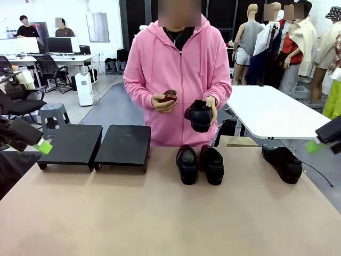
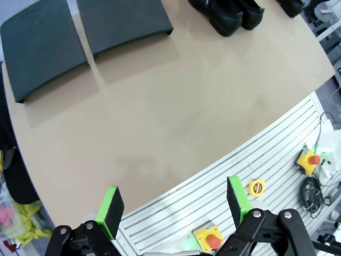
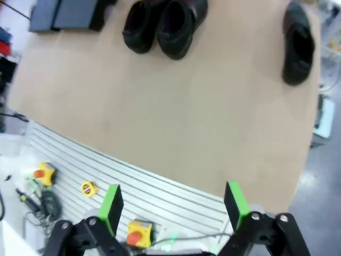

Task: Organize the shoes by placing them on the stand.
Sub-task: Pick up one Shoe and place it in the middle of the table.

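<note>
Left claw (image 2: 173, 204): jaws wide apart with nothing between them. It hangs clear of the desk (image 1: 160, 213), off its left edge, and in the front view its green pad shows just beside the stand (image 1: 74, 140).

Right claw (image 3: 173, 205): jaws likewise wide and holding nothing. It sits off the right edge of the desk, near the near-right corner.

The stand occupies the far-left corner of the desk, its two black sloped platforms side by side with a narrow gap between them.

I count four shoes, all of them off the stand. A pair of shoes (image 1: 187, 164) sits at the middle of the far edge, touching side to side, with toes towards the far edge. It is close to the stand's right-hand platform but apart from it. A third shoe (image 1: 282, 162) lies alone at the far-right corner, well apart from the pair and angled towards the right edge.

The fourth shoe (image 1: 200, 114) is off the desk, held in one hand (image 1: 212, 106) of the person (image 1: 181, 58) standing at the far edge. The person's other hand (image 1: 162, 102) holds a small reddish-brown object (image 1: 169, 95); I cannot tell what it is.
</note>
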`<state>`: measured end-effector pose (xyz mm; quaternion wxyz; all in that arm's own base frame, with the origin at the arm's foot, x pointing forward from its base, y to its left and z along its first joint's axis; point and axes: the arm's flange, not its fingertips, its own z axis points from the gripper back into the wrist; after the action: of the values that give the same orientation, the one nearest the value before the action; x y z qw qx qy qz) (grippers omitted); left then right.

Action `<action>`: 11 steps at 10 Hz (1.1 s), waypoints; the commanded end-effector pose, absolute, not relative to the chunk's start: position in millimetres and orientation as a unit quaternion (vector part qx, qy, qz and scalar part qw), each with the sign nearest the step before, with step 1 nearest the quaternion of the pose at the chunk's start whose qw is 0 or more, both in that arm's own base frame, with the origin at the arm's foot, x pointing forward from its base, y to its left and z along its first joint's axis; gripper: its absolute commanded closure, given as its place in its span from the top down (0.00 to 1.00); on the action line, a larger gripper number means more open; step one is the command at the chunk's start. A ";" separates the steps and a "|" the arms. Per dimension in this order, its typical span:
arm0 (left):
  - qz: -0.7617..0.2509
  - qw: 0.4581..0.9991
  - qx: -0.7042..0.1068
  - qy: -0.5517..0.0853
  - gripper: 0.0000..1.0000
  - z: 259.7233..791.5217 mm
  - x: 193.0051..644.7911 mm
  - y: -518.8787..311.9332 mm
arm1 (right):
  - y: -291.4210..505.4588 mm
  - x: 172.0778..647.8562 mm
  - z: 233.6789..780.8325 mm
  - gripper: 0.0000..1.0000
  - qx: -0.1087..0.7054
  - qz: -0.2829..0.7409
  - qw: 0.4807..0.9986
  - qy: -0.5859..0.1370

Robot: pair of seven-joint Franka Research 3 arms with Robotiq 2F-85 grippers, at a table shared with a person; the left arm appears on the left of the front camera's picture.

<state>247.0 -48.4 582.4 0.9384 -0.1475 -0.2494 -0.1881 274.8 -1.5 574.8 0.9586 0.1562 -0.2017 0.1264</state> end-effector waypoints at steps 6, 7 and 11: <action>-0.188 0.936 -0.156 -0.253 1.00 581.3 248.0 -49.2 | 30.6 323.2 599.7 1.00 0.139 0.211 0.951 -0.180; -0.188 0.936 -0.156 -0.253 1.00 581.3 248.0 -49.2 | -13.7 280.0 614.3 1.00 0.138 0.167 0.955 -0.203; -0.188 0.936 -0.156 -0.253 1.00 581.3 248.0 -49.2 | -152.5 198.6 675.5 1.00 0.220 0.123 0.947 -0.201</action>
<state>247.4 -48.3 582.7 0.9385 -0.1476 -0.2492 -0.1878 170.7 -141.9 664.4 0.9471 0.2063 -0.2131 0.1224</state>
